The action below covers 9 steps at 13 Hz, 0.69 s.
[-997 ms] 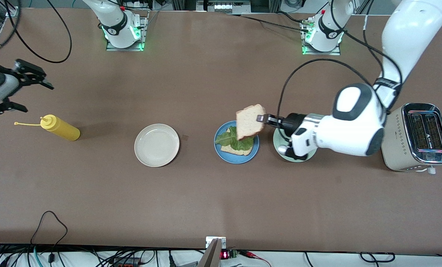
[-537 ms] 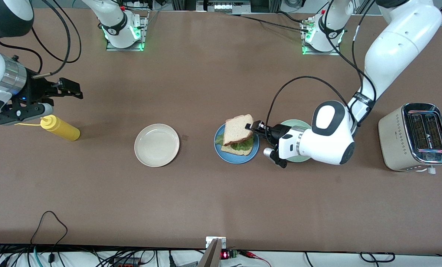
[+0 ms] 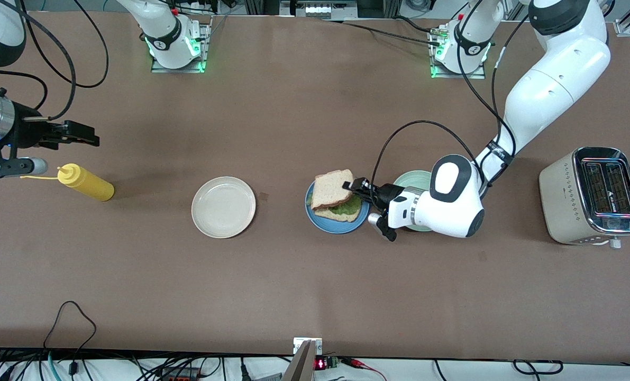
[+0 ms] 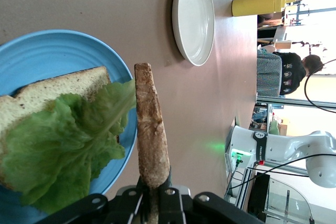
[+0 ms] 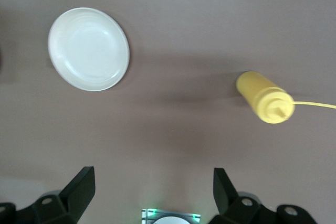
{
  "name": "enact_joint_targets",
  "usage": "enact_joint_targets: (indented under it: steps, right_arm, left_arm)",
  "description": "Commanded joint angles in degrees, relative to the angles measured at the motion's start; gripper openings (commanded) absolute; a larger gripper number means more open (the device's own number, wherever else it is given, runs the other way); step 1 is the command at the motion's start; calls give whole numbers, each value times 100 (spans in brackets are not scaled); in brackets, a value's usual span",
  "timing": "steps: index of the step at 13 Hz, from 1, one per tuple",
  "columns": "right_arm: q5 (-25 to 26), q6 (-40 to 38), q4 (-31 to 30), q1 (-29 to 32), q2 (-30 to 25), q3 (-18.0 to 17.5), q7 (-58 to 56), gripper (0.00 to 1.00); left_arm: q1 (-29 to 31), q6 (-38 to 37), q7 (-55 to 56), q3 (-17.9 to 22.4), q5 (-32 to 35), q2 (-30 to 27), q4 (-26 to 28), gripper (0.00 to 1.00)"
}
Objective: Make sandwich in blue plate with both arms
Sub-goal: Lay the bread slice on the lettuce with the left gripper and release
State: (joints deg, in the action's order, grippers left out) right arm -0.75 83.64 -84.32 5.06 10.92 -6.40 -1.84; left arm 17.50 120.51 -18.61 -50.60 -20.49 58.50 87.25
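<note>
We are at the closing step, laying the second slice on the stack; our left gripper (image 3: 353,186) hangs over the blue plate (image 3: 325,222), jaws clenched on one edge of the top slice (image 3: 333,188); in the left wrist view that slice (image 4: 151,132) stands edge-on over the lettuce (image 4: 63,145), apart from it along most of its length, so we judge it not yet seated. The lettuce lies on the bottom slice (image 4: 50,90), which lies in the plate (image 4: 47,51); the plate sits near the table's middle, between the white plate (image 3: 223,207) and the green plate (image 3: 412,180), the latter largely hidden under our left arm. Our right gripper (image 3: 79,136) waits with jaws released over bare table near the mustard bottle (image 3: 86,182) at the right arm's end; the toaster (image 3: 592,196) stands at the left arm's end. Next we must bring the slice flat onto the lettuce, square with the bottom slice, then let go and draw back without dragging the stack.
</note>
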Motion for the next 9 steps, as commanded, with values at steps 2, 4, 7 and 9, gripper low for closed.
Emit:
enact_joint_targets:
  steps: [2, 4, 7, 9]
  right_arm:
    - [523, 126, 12, -374, -20, 340, 70, 100]
    - [479, 91, -49, -557, -46, 586, 35, 100]
    - [217, 55, -391, -1077, -274, 1097, 26, 100]
    - [93, 126, -611, -1060, -415, 1106, 26, 100]
  left_arm:
    - [-98, 26, -248, 199, -166, -23, 38, 44]
    - [-80, -1, -327, 200, -113, -41, 29, 100]
    - [-2, -412, -301, 252, -61, -163, 21, 100]
    - [43, -904, -292, 375, 210, -339, -32, 100]
